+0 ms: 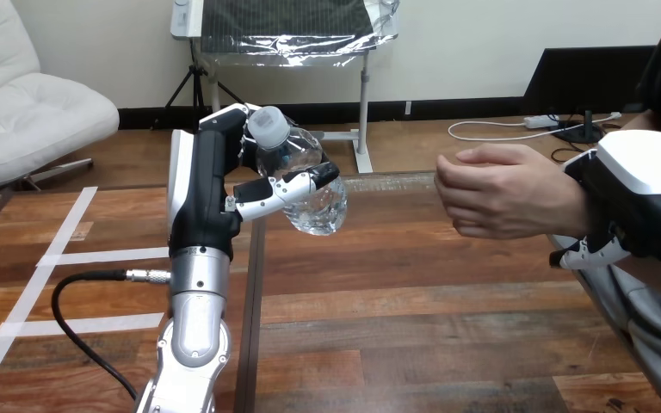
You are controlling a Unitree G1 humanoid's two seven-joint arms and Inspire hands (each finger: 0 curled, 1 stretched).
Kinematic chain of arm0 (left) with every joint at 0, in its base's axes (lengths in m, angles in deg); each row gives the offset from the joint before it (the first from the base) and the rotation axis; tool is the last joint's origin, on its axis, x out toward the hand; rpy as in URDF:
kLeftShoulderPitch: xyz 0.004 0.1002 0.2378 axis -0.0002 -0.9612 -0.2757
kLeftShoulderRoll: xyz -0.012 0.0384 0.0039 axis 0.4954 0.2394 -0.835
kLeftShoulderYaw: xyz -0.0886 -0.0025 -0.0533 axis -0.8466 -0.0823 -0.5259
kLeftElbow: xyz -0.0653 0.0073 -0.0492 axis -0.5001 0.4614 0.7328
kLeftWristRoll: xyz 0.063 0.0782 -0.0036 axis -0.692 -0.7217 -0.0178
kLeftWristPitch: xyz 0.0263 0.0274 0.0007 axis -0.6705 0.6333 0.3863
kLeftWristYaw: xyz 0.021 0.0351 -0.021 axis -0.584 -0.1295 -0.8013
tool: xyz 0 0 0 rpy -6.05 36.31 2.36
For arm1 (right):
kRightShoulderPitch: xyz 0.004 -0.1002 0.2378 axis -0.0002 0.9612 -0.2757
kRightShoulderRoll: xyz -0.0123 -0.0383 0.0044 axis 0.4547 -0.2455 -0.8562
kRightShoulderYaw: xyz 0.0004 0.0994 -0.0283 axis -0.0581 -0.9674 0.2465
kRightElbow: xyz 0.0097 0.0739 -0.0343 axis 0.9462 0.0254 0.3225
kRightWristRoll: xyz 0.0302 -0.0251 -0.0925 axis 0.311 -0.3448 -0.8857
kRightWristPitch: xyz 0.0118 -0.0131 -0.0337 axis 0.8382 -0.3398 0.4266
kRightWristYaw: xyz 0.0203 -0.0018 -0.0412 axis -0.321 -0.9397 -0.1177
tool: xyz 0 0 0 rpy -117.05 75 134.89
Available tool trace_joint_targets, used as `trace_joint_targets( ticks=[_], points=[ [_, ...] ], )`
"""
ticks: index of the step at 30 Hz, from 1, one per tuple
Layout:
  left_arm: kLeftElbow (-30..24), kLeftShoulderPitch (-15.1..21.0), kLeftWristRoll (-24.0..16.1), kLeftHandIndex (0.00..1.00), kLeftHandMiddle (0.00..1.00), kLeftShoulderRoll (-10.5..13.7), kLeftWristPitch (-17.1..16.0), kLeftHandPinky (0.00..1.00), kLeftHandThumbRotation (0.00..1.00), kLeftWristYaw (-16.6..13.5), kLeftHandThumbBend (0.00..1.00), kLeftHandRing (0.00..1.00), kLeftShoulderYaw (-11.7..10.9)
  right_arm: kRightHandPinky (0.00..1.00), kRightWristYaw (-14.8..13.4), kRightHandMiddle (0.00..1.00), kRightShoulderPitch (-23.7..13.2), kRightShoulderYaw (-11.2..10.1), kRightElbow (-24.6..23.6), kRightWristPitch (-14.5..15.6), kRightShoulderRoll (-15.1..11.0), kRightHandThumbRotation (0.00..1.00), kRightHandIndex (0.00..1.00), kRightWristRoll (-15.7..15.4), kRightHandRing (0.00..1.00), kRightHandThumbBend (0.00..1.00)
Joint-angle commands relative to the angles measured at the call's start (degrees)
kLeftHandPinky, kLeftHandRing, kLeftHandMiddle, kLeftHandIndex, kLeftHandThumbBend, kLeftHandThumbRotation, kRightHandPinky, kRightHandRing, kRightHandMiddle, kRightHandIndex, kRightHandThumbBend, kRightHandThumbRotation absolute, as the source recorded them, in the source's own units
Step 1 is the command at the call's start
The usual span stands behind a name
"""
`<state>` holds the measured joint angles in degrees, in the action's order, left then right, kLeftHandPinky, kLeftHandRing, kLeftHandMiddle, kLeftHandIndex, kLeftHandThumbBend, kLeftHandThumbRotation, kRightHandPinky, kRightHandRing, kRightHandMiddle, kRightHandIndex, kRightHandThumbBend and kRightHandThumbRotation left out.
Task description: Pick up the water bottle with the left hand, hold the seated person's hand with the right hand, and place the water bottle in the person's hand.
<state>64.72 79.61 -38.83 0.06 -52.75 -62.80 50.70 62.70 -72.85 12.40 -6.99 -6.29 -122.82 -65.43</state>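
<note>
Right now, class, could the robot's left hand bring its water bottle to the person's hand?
Probably yes: the left hand grips the water bottle, and nothing stands between it and the person's hand.

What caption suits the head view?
Left hand holds the water bottle up; right hand clasps the person's wrist.

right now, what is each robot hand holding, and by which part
Left hand: water bottle, gripped round its middle. Right hand: curled round the person's wrist.
</note>
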Motion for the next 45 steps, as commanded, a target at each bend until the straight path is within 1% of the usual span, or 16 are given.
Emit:
trace_joint_targets(
  ticks=[1,11,20,30,38,41,45],
  points=[
    [-4.6,5.9,-0.5,0.45,0.44,-0.4,-1.0,0.4,0.0,0.0,0.71,0.41,0.6,0.41,-0.3,0.52,-3.4,-0.2,-2.9,-1.3,0.4,0.0,0.55,0.0,0.46,0.71],
    [-4.7,6.2,-0.4,0.45,0.44,-0.6,-0.4,0.39,0.0,0.5,0.71,0.41,0.5,0.39,-0.2,0.51,-3.5,-0.3,-3.4,-2.2,0.7,0.0,0.54,0.2,0.44,0.72],
    [-4.4,6.4,-0.9,0.45,0.44,-0.9,-0.5,0.38,0.0,0.3,0.72,0.4,0.5,0.38,0.4,0.51,-3.7,-0.3,-4.0,-1.8,0.9,0.0,0.54,-0.1,0.44,0.71],
    [-4.7,6.5,-0.9,0.45,0.44,-1.2,-0.2,0.39,0.0,0.9,0.72,0.41,0.5,0.37,-0.4,0.5,-3.4,-0.7,-3.9,-3.0,0.9,0.0,0.53,0.6,0.43,0.72],
    [-4.7,6.5,-0.9,0.45,0.44,-1.4,-0.2,0.39,0.0,1.1,0.71,0.41,0.4,0.38,-0.1,0.5,-3.3,-0.9,-4.1,-2.8,1.2,0.0,0.53,0.9,0.44,0.7],
    [-4.5,6.6,-1.0,0.45,0.44,-1.3,-0.6,0.39,0.0,1.1,0.71,0.4,0.5,0.38,-0.1,0.51,-3.4,-0.8,-4.1,-2.8,1.2,0.0,0.53,0.9,0.44,0.7],
    [-4.6,6.6,-1.1,0.45,0.44,-1.4,-0.2,0.39,0.0,1.2,0.71,0.4,0.5,0.39,0.1,0.51,-3.3,-0.6,-4.4,-2.6,1.3,0.0,0.53,0.6,0.45,0.7]
  ],
)
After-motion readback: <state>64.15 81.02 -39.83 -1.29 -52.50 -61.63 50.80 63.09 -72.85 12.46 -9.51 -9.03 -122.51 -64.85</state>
